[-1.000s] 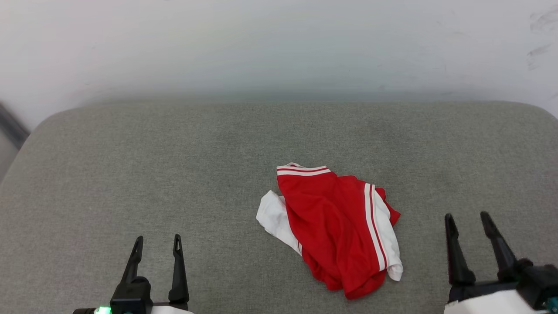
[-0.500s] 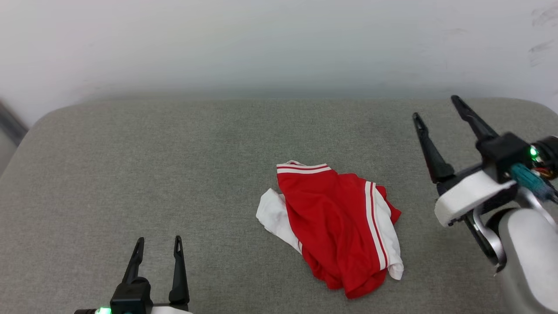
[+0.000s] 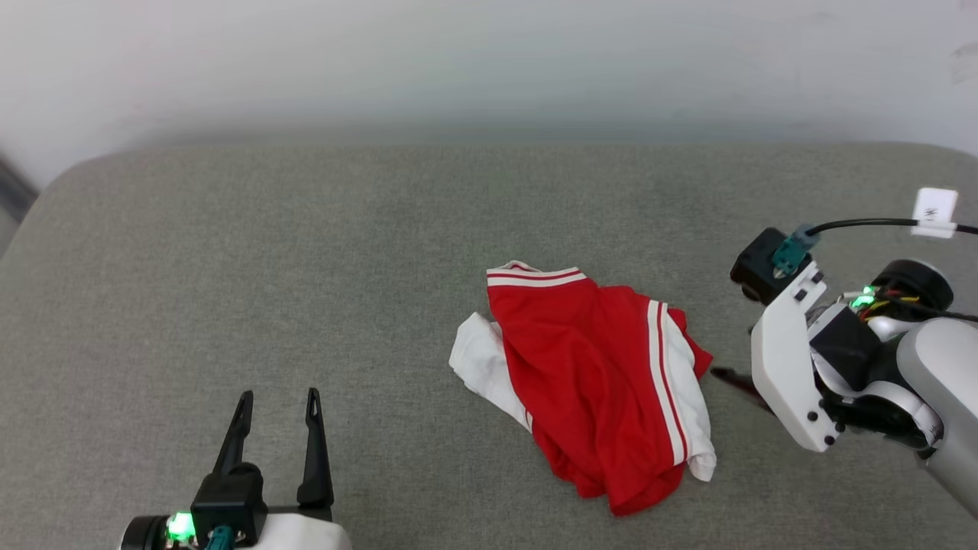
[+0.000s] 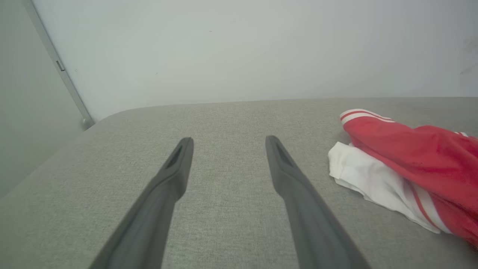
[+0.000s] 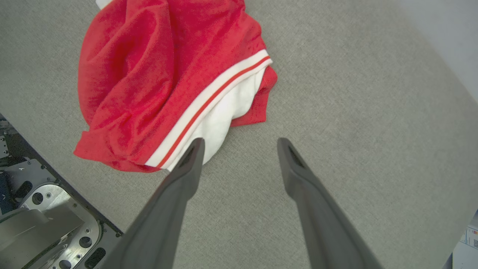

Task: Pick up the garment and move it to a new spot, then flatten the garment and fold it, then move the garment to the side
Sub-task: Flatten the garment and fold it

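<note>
The garment (image 3: 596,382), a red T-shirt with white sleeves and striped trim, lies crumpled on the grey cushion right of centre. My right arm reaches in from the right with its wrist turned downward. One dark finger (image 3: 732,377) shows just off the shirt's right edge. In the right wrist view my right gripper (image 5: 241,142) is open above the cushion, its left fingertip over the white sleeve of the garment (image 5: 168,74). My left gripper (image 3: 278,397) stands open at the lower left, well away from the shirt. In the left wrist view the left gripper (image 4: 228,139) holds nothing, and the garment (image 4: 410,157) lies to its right.
The grey upholstered surface (image 3: 306,267) has rounded far corners and ends at a pale wall (image 3: 458,61). A black cable with a white tag (image 3: 934,210) runs off my right wrist. The robot's metal base (image 5: 37,209) shows past the cushion's near edge.
My right arm rose from the lower right, then tipped its gripper down beside the shirt's right edge. The head camera tilted slightly. The left gripper and the shirt stayed put.
</note>
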